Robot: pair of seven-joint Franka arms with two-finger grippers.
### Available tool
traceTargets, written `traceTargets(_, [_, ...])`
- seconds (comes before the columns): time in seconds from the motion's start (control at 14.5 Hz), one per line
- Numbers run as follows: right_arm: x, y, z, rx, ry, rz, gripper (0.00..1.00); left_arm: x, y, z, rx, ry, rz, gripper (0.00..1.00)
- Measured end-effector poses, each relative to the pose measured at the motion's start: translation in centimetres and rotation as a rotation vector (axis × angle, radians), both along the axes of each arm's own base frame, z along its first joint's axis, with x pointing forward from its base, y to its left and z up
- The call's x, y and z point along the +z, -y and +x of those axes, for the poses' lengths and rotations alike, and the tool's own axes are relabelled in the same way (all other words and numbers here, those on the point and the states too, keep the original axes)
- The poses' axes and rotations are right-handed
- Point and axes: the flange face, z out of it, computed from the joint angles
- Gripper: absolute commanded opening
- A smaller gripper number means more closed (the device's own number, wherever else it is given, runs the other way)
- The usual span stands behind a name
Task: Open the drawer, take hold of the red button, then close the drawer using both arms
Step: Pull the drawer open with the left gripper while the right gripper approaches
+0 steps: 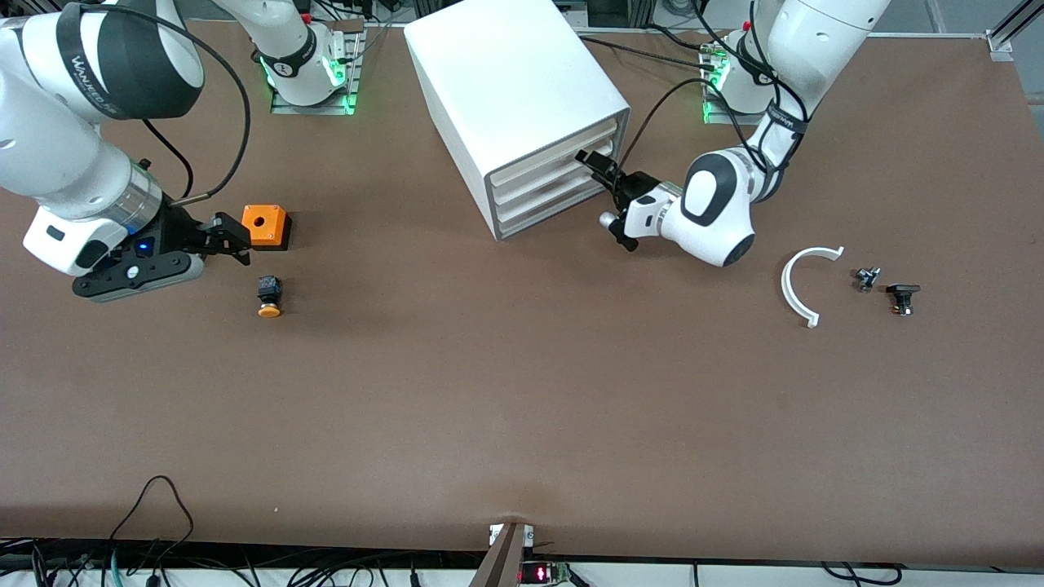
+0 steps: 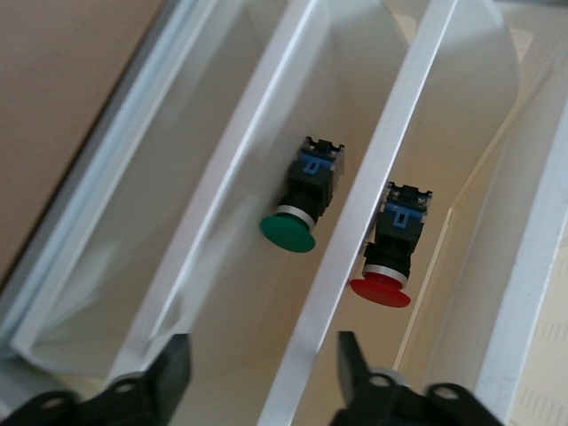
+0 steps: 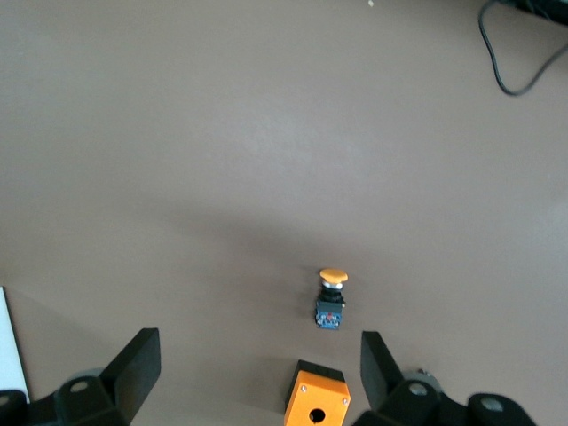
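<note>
The white cabinet (image 1: 506,81) stands at the table's back middle, its stacked drawer fronts (image 1: 545,183) showing. My left gripper (image 1: 594,165) is open at the fronts' end toward the left arm. In the left wrist view its open fingers (image 2: 355,368) straddle a white drawer rim (image 2: 342,266). Past that rim the red-capped button (image 2: 386,266) lies in one drawer (image 2: 470,115), and a green-capped button (image 2: 297,209) lies in the drawer beside it. My right gripper (image 1: 235,236) is open and empty, high over the table by the orange box (image 1: 265,226).
An orange-yellow-capped button (image 1: 269,296) lies nearer the front camera than the orange box; both show in the right wrist view (image 3: 331,297), (image 3: 317,399). A white curved piece (image 1: 803,285) and two small dark parts (image 1: 866,279), (image 1: 902,297) lie toward the left arm's end.
</note>
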Motion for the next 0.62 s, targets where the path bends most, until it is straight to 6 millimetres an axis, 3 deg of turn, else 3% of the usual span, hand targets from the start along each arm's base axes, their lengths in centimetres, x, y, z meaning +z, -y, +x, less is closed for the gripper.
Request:
traceTargets(0.07, [0.4, -1.1, -0.1, 0.027, 0.011, 0.003, 1.0, 0.0, 0.4, -0.2, -0.004, 0.005, -0.003, 0.43])
traceTargets(0.14, [0.9, -2.8, -0.3, 0.057, 0.021, 0.007, 1.0, 0.1, 0.7, -0.3, -0.007, 0.008, -0.003, 0.14])
traceTargets(0.21, [1.4, -4.6, -0.6, 0.088, 0.03, 0.01, 1.0, 0.1, 0.7, -0.3, -0.007, 0.009, -0.004, 0.03])
traceTargets(0.41, [1.8, -9.0, -1.4, 0.208, 0.042, 0.013, 1.0, 0.8, 0.2, 0.8, 0.024, 0.055, -0.012, 0.02])
traceTargets(0.48, [1.5, -10.2, -1.4, 0.246, 0.052, 0.016, 1.0, 1.3, -0.8, 2.0, 0.052, 0.105, -0.017, 0.11])
traceTargets(0.62, [1.2, -13.3, -0.9, 0.354, 0.103, 0.033, 1.0, 2.2, -4.7, 5.5, 0.138, 0.205, -0.017, 0.16])
